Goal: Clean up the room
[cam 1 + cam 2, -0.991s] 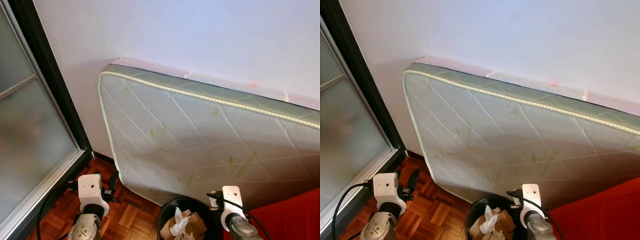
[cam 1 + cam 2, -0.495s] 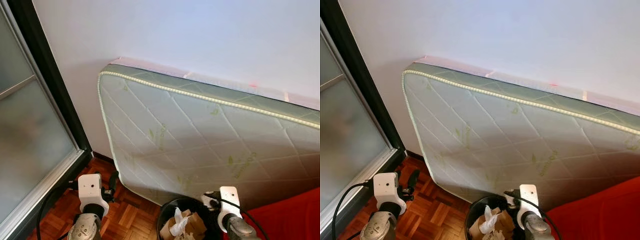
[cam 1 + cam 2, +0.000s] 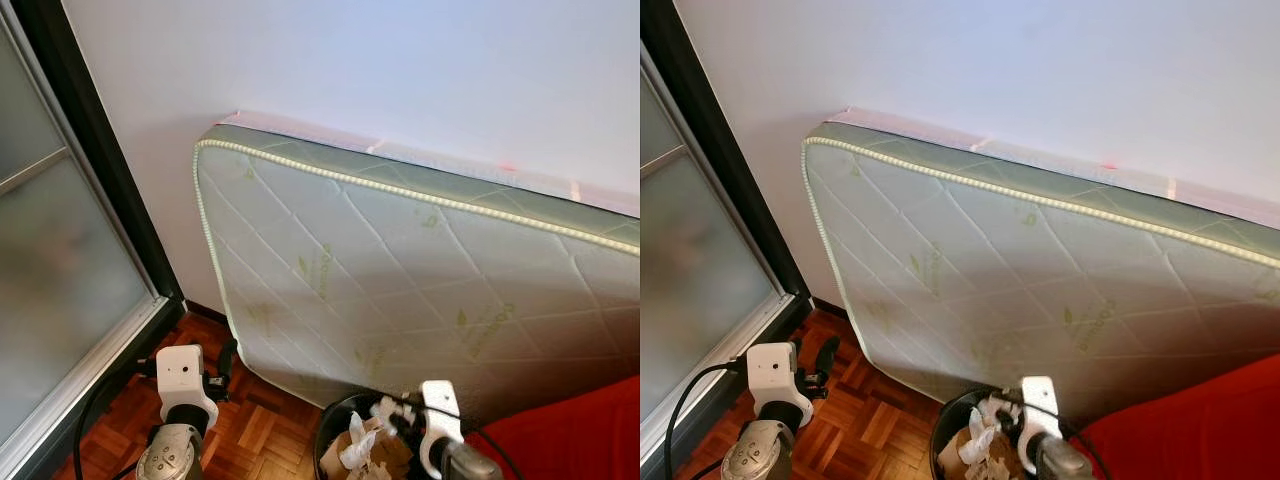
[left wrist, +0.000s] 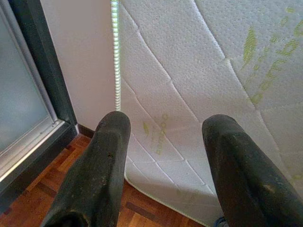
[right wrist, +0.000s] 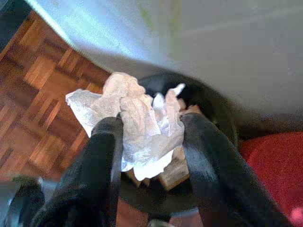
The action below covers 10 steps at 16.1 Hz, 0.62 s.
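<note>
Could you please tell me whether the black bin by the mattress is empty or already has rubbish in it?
Partly full: the bin holds crumpled white paper and brown cardboard up near its rim.

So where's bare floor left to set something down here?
Bare wooden parquet floor lies between the dark-framed frosted sliding door, the leaning white quilted mattress and the black round bin. Crowded beyond: bin brims with paper, red fabric alongside.
</note>
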Available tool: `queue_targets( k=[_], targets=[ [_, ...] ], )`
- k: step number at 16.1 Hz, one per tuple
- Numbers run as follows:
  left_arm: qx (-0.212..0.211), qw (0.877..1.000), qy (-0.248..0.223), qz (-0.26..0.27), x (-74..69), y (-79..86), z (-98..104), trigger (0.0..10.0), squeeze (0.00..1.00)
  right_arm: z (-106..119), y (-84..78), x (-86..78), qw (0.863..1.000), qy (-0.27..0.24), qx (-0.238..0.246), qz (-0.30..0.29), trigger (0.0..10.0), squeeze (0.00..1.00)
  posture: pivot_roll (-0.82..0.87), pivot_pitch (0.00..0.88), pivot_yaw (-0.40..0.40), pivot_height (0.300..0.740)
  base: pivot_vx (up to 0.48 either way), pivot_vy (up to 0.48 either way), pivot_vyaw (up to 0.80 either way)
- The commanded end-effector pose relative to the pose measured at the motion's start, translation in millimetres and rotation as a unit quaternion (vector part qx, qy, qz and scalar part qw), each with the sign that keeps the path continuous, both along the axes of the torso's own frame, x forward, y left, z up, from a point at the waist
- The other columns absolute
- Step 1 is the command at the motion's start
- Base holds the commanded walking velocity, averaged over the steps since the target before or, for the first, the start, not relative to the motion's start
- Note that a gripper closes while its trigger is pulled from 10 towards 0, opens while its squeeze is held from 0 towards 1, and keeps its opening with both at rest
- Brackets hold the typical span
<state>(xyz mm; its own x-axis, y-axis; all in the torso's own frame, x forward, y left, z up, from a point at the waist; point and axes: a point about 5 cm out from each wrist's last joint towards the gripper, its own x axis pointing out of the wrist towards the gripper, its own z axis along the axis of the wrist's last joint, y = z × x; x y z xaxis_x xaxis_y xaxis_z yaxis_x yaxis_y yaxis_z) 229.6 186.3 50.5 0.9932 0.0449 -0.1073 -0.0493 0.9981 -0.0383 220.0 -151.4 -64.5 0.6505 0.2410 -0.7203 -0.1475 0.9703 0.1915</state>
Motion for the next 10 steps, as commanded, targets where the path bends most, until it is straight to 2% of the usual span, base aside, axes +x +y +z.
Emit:
queue_targets(
  k=[1, 4, 10],
  targets=[
    [-0.006, 1.0, 0.002, 0.002, 0.3, -0.8, 0.4, 10.0, 0.0, -4.5, -0.9, -7.1, 1.0, 0.019, -0.003, 0.012, 10.0, 1.0, 0.19, 0.053, -0.064, 0.74, 0.0, 0.0, 0.0],
    [-0.007, 1.0, 0.003, 0.001, 0.9, -1.1, -0.1, 10.0, 0.0, -9.0, -7.6, -15.1, 0.999, 0.034, -0.028, 0.029, 10.0, 1.0, 0.19, 0.052, -0.064, 0.74, 0.0, 0.0, 0.0],
    [-0.007, 1.0, 0.003, 0.001, 2.6, -1.0, -0.3, 10.0, 0.0, -4.9, -5.3, -11.7, 0.999, 0.005, 0.008, 0.034, 10.0, 1.0, 0.19, 0.05, -0.065, 0.74, 0.0, 0.0, 0.0]
  ],
)
